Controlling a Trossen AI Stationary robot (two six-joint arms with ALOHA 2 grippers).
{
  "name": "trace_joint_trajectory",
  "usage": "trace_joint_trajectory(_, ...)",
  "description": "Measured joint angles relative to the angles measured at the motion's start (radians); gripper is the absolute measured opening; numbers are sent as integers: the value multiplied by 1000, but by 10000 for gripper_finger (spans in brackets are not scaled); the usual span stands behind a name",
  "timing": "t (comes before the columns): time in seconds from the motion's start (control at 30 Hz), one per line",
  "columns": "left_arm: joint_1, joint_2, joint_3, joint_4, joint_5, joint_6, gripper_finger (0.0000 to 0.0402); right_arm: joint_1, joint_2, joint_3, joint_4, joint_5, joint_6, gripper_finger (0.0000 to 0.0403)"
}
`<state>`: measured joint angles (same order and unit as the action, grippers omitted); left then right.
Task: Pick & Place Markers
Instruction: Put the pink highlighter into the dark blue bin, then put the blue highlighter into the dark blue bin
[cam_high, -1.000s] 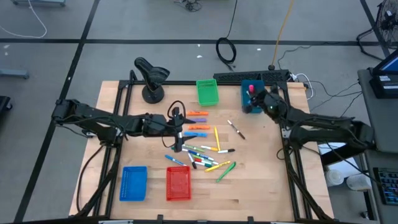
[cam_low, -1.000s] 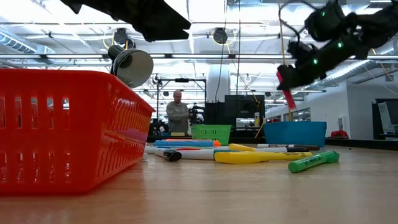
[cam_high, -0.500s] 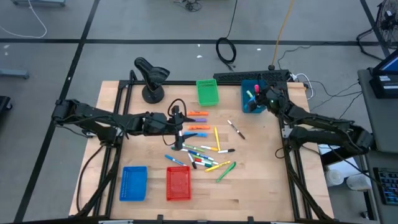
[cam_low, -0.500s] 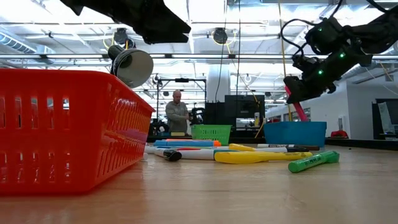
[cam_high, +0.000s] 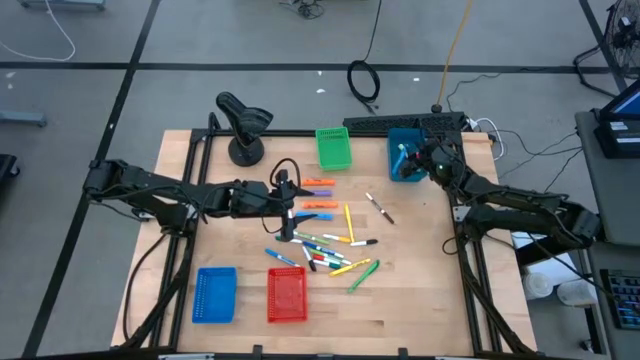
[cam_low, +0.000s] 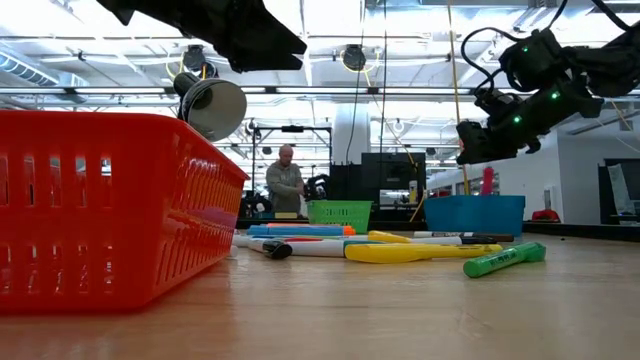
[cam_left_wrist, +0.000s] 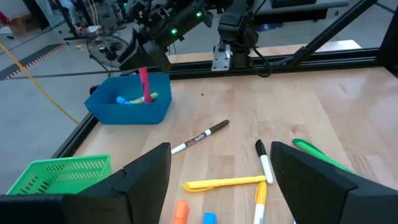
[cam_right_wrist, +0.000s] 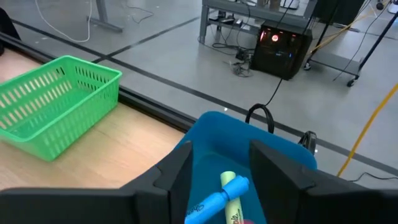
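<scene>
since a second ago my right gripper has carried the pink marker over the blue basket at the table's far right, and its fingers now stand spread with the marker dropping upright into the basket, apart from them. before retreating i'd lift straight up so a finger doesn't clip the basket rim or drag the marker back out. left gripper hangs with fingers spread over the markers scattered mid-table, so i'd lower onto one lying clear of its neighbours.
</scene>
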<state>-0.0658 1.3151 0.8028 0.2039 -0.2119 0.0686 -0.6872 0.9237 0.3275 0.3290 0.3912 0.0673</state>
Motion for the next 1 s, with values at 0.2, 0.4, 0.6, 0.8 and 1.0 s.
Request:
trace_joint_trajectory(0.2, -4, 10, 0, -37, 55, -54, 280, 1, 0, 0, 0, -3, 6, 162)
trace_joint_trajectory(0.4, 1, 53, 0, -20, 54, -50, 280, 2, -1, 0, 3, -69, 33, 160)
trace_joint_trajectory(0.6, 6, 106, 0, -11, 54, -48, 280, 2, -45, 35, -63, -221, 44, 153)
trace_joint_trajectory(0.8, 9, 145, 0, -10, 54, -47, 280, 33, -101, 51, -92, -305, 69, 135)
trace_joint_trajectory(1.0, 11, 173, 0, -16, 53, -52, 280, 48, -113, 52, -94, -315, 71, 130)
